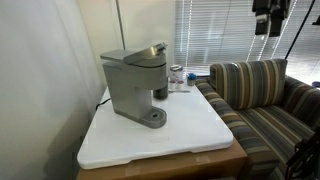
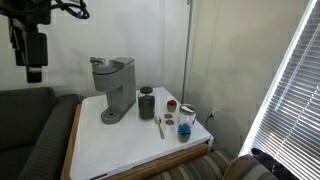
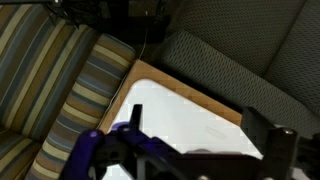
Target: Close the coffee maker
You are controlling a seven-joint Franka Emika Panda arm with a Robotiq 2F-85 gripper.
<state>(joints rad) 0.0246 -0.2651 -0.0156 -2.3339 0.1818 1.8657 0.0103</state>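
Exterior views both show you the coffee maker [image 1: 133, 85] [image 2: 115, 85]; the wrist view misses it altogether. It stands upright on the white desk [image 1: 190, 135] [image 2: 110, 150], close to the edge that runs along the wall. In an exterior view [image 1: 133, 85] its top lid looks tipped up at the front and not lying flat, though the picture is too small for you to be sure.

A dark cylindrical cup [image 2: 146, 103] stands just beside the machine's round base. One exterior view shows it whole, while in the other the brew head hides most of it. Past the cup lie a spoon [image 2: 160, 126] and two small jars [image 2: 186, 122] [image 1: 178, 77], toward the corner nearest the blinds [image 2: 295, 80] [image 1: 210, 30]. Both exterior views show you the spoon.

Your gripper [image 1: 265, 25] [image 2: 34, 68] hangs high and well apart from the machine, off to the side of the desk. Those two views leave it too dark to read. The wrist view shows the gripper [image 3: 185, 155] with its fingers [image 3: 100, 150] spread wide and nothing between them. Below it are a corner of the desk [image 3: 170, 115] with its wooden rim, the striped couch [image 3: 60, 70] [image 1: 262, 85] along one edge and a dark couch [image 3: 230, 60] [image 2: 30, 125] along the other.
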